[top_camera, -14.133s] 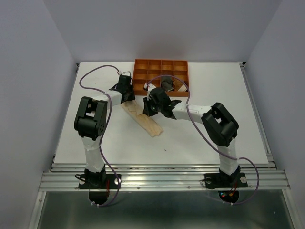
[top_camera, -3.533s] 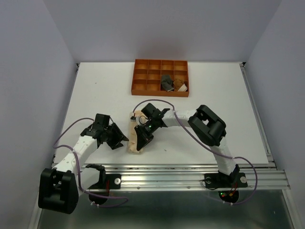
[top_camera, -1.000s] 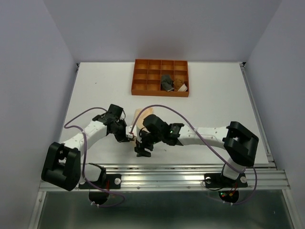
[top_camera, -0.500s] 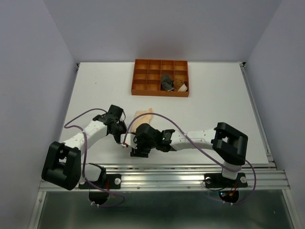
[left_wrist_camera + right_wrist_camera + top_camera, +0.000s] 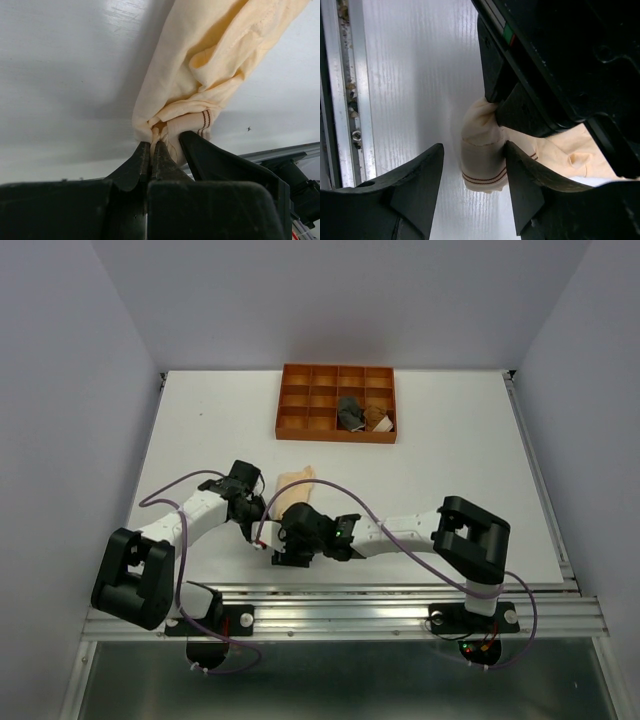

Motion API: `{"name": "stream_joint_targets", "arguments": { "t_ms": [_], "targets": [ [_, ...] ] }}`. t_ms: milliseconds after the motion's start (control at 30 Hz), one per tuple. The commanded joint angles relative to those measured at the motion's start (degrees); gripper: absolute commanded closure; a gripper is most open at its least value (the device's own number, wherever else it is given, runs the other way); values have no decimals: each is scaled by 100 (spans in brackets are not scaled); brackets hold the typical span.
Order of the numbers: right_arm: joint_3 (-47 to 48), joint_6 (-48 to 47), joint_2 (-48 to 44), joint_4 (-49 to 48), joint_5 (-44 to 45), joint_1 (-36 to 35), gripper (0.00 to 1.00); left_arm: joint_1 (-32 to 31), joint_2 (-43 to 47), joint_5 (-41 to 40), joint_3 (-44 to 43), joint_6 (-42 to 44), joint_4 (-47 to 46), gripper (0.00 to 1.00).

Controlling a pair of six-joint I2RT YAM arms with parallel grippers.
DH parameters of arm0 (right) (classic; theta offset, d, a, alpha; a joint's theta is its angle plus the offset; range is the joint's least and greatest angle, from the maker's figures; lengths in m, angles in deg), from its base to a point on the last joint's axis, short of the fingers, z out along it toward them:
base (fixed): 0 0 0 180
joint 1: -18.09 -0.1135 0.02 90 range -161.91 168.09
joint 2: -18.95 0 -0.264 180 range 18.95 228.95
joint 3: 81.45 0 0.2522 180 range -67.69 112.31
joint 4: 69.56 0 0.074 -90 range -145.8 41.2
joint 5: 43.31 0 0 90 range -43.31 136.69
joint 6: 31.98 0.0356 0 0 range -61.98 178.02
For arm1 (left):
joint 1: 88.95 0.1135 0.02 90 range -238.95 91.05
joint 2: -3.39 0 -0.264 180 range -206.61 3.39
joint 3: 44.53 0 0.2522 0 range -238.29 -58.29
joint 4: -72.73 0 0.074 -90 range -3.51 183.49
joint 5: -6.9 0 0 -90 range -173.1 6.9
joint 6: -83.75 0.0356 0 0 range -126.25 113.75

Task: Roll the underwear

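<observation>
The pale peach underwear (image 5: 293, 486) lies as a long bunched strip on the white table, near the front edge. My left gripper (image 5: 257, 534) is shut on its near end; in the left wrist view the closed fingers (image 5: 151, 148) pinch the gathered fabric (image 5: 200, 65). My right gripper (image 5: 286, 556) is open right beside it. In the right wrist view (image 5: 474, 150) its jaws stand apart around the cream waistband end (image 5: 481, 167) with thin red stripes, the right finger touching it. The dark grey brief (image 5: 350, 413) and the rust-brown brief (image 5: 378, 419) sit in the tray.
The orange-brown grid tray (image 5: 310, 400) stands at the back centre of the table. The metal rail of the table's front edge (image 5: 340, 100) runs close to both grippers. The left gripper's black body (image 5: 555, 60) fills the top right of the right wrist view.
My right gripper has moved toward the front of the table to the near end of the peach underwear, its arm folding in. My left gripper has closed on that end.
</observation>
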Motion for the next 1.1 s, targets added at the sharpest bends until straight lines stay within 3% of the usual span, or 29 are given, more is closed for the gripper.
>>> {"name": "stream_joint_targets", "arguments": {
  "t_ms": [0,67,100,233,300,333,400,533,700,1067],
  "targets": [
    [9,107,224,-57,360,-44,45,-1,31,359,2,27,-37,100],
    [-9,107,251,-57,405,-44,54,-1,40,378,20,18,-55,100],
    [-35,142,268,-75,483,-44,66,-1,31,378,37,1,-38,100],
    [-237,256,339,-83,703,-44,74,7,101,378,37,-17,-55,100],
    [-299,326,330,-75,809,-44,82,7,154,369,20,-34,-46,93],
    [-308,431,304,-75,844,-44,92,16,163,326,11,-43,-12,82],
    [-308,572,251,-49,853,-44,99,16,181,185,-50,-52,32,71],
    [-281,1124,-4,-4,75,78,99,25,268,-333,-226,-113,339,55],
    [-63,1845,-137,415,-1131,640,99,78,523,-1097,-376,-289,577,46],
    [615,2628,417,1226,-2881,1476,99,201,989,-1090,90,-492,113,46]
  ]
}}
